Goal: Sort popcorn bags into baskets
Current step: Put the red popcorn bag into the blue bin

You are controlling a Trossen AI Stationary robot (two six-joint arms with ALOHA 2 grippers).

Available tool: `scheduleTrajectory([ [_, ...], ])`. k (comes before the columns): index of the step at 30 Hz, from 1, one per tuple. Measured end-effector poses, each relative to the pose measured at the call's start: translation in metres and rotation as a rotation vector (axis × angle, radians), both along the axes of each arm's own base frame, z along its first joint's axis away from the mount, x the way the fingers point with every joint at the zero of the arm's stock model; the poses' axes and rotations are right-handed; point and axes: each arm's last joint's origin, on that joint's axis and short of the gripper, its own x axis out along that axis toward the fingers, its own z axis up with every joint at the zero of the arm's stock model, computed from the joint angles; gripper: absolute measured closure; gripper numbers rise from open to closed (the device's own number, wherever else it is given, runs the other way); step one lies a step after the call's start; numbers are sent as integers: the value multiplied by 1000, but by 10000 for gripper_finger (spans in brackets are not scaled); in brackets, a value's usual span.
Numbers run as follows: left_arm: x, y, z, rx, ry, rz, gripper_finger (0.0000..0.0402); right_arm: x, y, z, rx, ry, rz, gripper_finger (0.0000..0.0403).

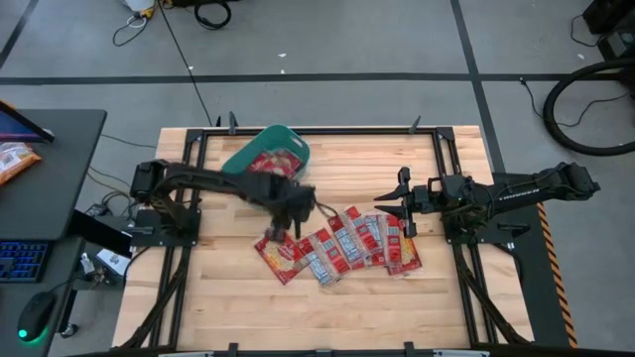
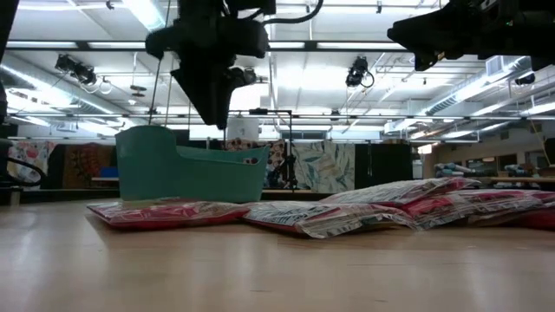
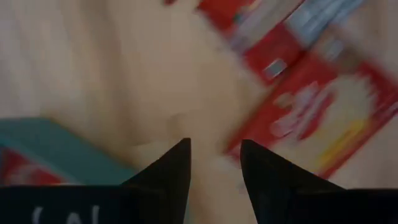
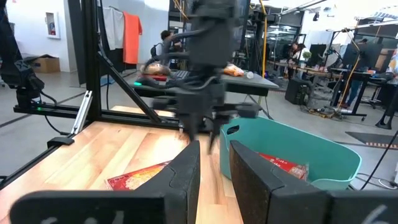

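Your left claw [image 1: 288, 223], released and empty, hangs above the counter [image 1: 218, 297] between the teal basket [image 1: 290, 142] and the row of popcorn bags [image 1: 342, 248]. Your right claw [image 1: 397, 203], fingers slightly parted, waits above the row's right end.

The right gripper [image 4: 214, 163] is showing its two dark fingers [image 4: 184, 177] with a narrow gap between them, nothing lying in it; beyond, the left gripper [image 4: 200, 140] is hanging from its arm above the wooden table [image 4: 124, 155], fingers pointing down, just beside the teal basket [image 4: 329, 158]; a red popcorn bag [image 4: 283, 165] is lying inside the basket; another popcorn bag [image 4: 134, 177] is lying flat on the table; people are standing at workbenches in the room behind.
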Motion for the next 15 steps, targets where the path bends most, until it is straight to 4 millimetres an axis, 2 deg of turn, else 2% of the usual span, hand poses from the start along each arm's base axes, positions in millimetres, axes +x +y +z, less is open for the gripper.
scheduleTrajectory([
  [5, 1, -36, -14, -136, 60, 226, 260, 0, 0, 0, 4, -2, 0, 312],
  [10, -11, -70, -23, -156, 186, 236, 260, 0, 0, 0, 7, -2, 0, 312],
  [12, -15, -79, -21, -136, 185, 234, 262, 0, 0, 0, 7, -2, 0, 312],
  [15, -20, -77, -11, -130, 144, 262, 270, 0, 0, 0, 18, -1, 1, 312],
])
